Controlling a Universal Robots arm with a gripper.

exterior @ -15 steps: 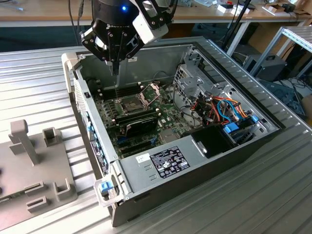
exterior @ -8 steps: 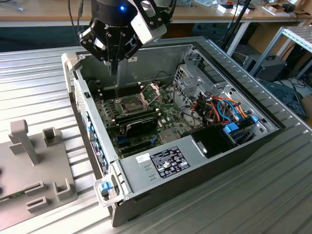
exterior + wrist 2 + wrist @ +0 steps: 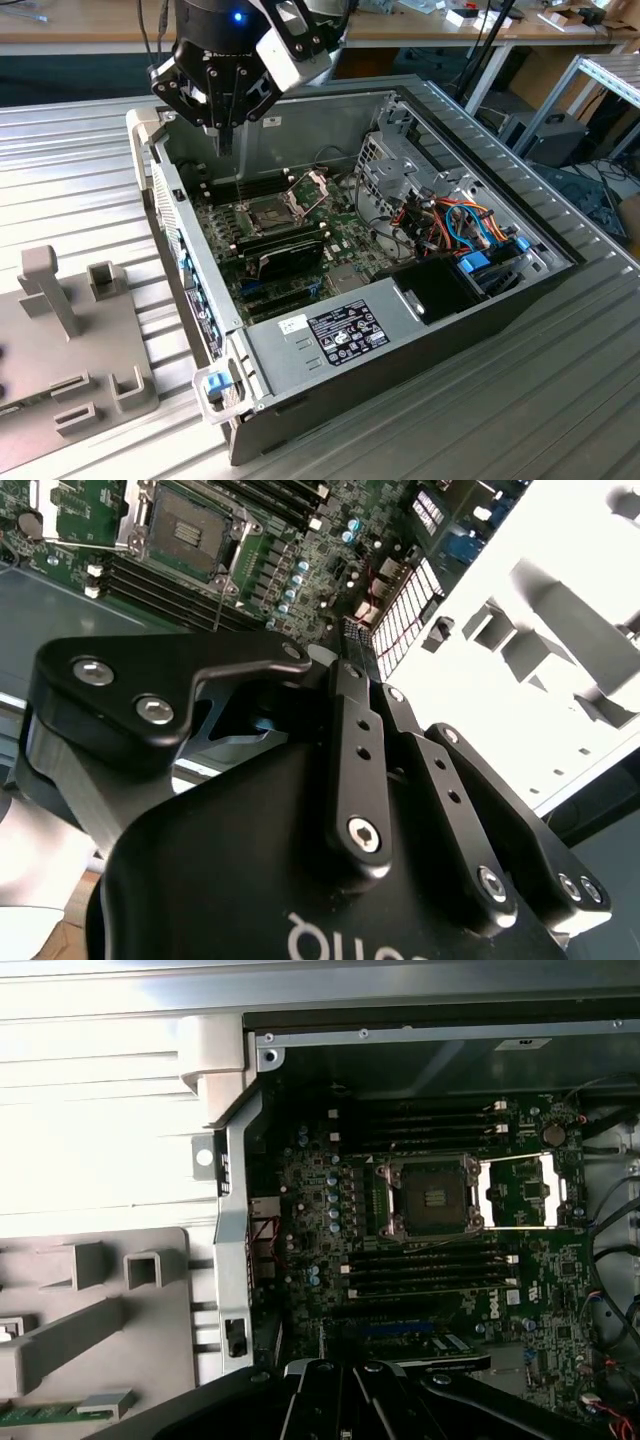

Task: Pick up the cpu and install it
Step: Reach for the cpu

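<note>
- Grey ribbed metal forms the bench (image 3: 520, 410) in the exterior view. On it lies an open computer case (image 3: 450, 335), with a pale grey fixture (image 3: 70, 350) beside it toward the exterior view's left.
- My hand (image 3: 228, 138) hangs above the case's far corner on that side, fingers drawn together and pointing down, clear of the motherboard (image 3: 345, 245).
- On that board the socket (image 3: 270, 212) sits with its hinged frame (image 3: 316, 186) swung up. The long black expansion card (image 3: 288, 258) lies just nearer the camera, and the grey power supply (image 3: 300, 345) nearer again.
- Orange and blue cables (image 3: 465, 225) bunch inside the case toward the exterior view's right.
- In the first wrist view the socket (image 3: 435, 1200) shows its dark contact bed, with the frame (image 3: 525, 1192) laid open beside it. Memory slots (image 3: 430, 1120) run along two opposite sides of the socket.
- My hand (image 3: 358, 1372) shows there as black links at the picture's edge, above the board.
- In the second wrist view my hand (image 3: 357, 650) has its two fingers closed against each other, and the socket (image 3: 190, 525) lies well beyond the tips.
- Where the cpu is, I cannot tell.
</note>
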